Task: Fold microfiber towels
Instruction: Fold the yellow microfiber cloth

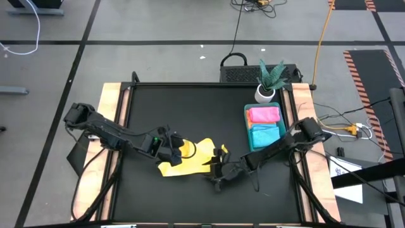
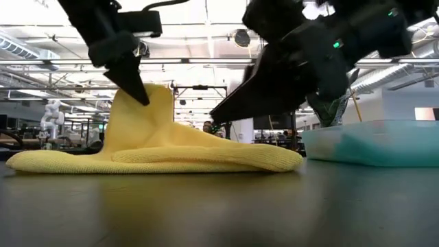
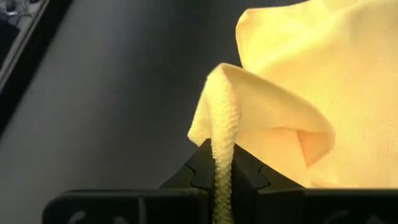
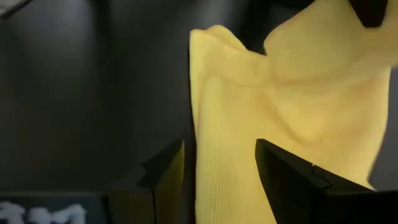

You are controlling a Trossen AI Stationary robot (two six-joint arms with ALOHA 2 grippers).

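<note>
One soft ribbed yellow towel [image 1: 190, 158], peaked, pinched by left claw [image 1: 175, 147]

We see a grey floor [image 1: 158, 57] crossed by dark tape lines [image 1: 190, 42], an orange cable [image 1: 324, 28], and ceiling strip lights [image 2: 206, 62] over an open workshop.

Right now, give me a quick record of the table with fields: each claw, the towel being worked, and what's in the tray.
left claw: shut on the yellow towel, pinching an edge and lifting it off the table
right claw: open, fingers either side of the towel's near edge, not gripping
yellow towel: mid-table, one side raised, the rest lying flat
green tray: right side of the table, holding a pink towel and a light blue towel
potted plant: behind the tray
</note>
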